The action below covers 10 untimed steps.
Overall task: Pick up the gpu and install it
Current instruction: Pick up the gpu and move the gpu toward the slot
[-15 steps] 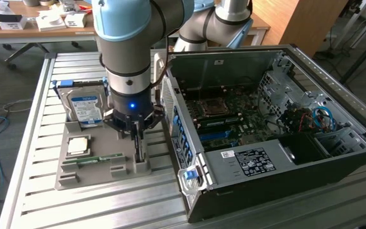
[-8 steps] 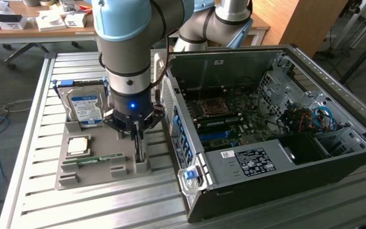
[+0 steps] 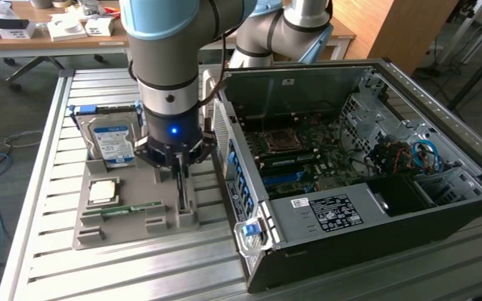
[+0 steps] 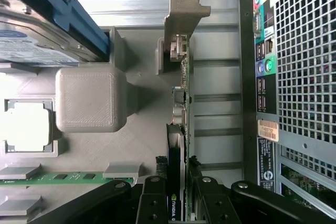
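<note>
- The slatted aluminium counter (image 3: 44, 188) carries everything; the grey moulded parts tray (image 3: 132, 231) lies flat on it, so each part sits in a known pocket.
- The open black desktop computer case (image 3: 316, 88) lies on its side just beside the tray, on the exterior view's right of it. Its motherboard faces up, presumably so that a card can be pushed straight down into a slot.
- The grey-and-blue robot arm (image 3: 170, 56) stands vertically over the tray's case-side edge, which lines its wrist up with the card's long axis.
- The boxy hard drive with a blue-white label (image 3: 113, 143) rests at the tray's far end.
- The gpu (image 4: 178, 129), a thin dark circuit card with a pale tan metal bracket (image 4: 185, 11) at one end, stands on edge in the tray's slot nearest the case. Upright like this, both flat faces are free to grip.
- A square silver processor chip (image 3: 103, 191) sits in a pocket mid-tray, away from the case.
- A narrow green memory stick (image 3: 123, 209) lies along the tray's near end.
- The gripper (image 4: 177, 163) is low over the tray's slot, and its black fingers (image 4: 155, 198) look pressed against the card's two faces. The card appears seated in the tray, not yet lifted.
</note>
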{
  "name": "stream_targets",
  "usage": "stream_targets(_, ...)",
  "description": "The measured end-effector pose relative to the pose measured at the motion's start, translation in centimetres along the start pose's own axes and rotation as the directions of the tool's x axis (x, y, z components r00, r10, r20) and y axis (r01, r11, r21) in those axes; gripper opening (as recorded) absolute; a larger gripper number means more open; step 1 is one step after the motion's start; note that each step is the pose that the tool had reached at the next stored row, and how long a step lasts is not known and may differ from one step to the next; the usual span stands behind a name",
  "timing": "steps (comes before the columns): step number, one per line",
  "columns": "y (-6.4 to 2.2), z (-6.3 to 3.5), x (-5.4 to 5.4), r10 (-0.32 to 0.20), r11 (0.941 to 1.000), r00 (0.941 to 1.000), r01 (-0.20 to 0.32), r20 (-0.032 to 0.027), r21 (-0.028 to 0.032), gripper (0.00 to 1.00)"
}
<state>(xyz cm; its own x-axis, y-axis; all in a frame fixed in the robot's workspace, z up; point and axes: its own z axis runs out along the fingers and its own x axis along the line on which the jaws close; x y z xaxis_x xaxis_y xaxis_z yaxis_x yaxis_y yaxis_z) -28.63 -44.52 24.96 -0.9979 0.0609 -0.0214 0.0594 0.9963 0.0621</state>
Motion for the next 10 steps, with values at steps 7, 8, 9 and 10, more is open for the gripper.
stream_targets(7,0.15,-2.4,-0.1,0.0,1.0,1.0,0.0,0.0,-0.0007,0.26)
stream_targets(8,0.18,-2.82,-0.1,0.0,1.0,1.0,0.0,-0.0001,-0.0006,0.26)
stream_targets(9,0.2,-3.21,-0.1,0.0,1.0,1.0,0.0,-0.0001,-0.0007,0.26)
stream_targets(10,0.22,-3.61,-0.1,0.0,1.0,1.0,0.0,0.0,-0.0007,0.26)
